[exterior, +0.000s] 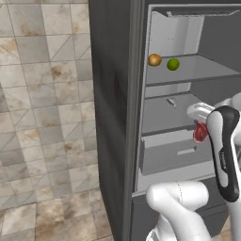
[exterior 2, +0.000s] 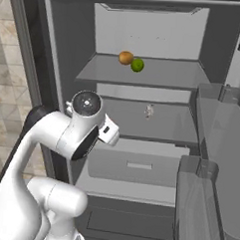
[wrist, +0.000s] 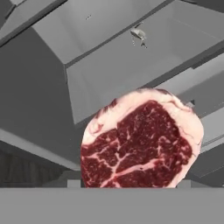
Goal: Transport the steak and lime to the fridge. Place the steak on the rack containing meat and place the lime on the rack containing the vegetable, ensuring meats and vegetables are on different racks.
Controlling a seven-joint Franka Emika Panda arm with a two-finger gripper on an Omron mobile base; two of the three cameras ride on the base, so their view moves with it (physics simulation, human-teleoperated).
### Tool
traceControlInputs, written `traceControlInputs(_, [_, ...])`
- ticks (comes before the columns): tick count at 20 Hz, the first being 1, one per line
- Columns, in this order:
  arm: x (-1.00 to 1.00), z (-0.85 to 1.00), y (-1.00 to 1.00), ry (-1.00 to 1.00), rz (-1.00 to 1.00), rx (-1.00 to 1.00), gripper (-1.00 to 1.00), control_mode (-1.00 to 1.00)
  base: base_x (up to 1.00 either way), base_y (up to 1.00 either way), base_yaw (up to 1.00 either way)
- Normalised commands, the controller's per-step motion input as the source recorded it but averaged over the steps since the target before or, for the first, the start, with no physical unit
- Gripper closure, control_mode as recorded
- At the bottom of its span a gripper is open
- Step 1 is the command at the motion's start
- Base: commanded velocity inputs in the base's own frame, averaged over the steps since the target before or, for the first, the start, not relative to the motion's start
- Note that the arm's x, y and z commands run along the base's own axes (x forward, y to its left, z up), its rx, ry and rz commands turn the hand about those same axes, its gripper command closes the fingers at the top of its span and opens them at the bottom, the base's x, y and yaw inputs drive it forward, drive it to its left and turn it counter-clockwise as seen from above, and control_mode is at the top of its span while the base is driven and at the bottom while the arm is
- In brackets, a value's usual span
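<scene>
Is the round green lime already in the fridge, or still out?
In. The glossy round green lime sits on the pale grey upper shelf of the open dark grey fridge, beside the small orange-brown ball.

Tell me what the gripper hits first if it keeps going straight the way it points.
Probably the rack containing meat: the gripper, carrying the steak, aims at that shelf, short of the meat. Depth is unclear.
</scene>
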Motion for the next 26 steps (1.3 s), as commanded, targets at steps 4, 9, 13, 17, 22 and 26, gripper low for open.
traceControlInputs(4, [0.61, -0.35, -0.25, 0.0, 0.07, 0.0, 1.0, -1.0, 0.0, 0.0, 0.0])
traceControlInputs(9, [0.68, -0.35, -0.22, 0.0, 0.07, 0.0, 1.0, -1.0, 0.0, 0.0, 0.0])
traceControlInputs(13, [0.72, -0.27, -0.17, 0.0, 0.06, 0.0, 1.0, -1.0, 0.0, 0.0, 0.0])
traceControlInputs(17, [0.65, -0.23, -0.13, 0.0, 0.05, 0.0, 1.0, -1.0, 0.0, 0.0, 0.0])
traceControlInputs(22, [0.56, -0.26, -0.11, 0.0, 0.05, 0.0, 1.0, -1.0, 0.0, 0.0, 0.0])
traceControlInputs(26, [0.54, -0.28, -0.1, 0.0, 0.05, 0.0, 1.0, -1.0, 0.0, 0.0, 0.0])
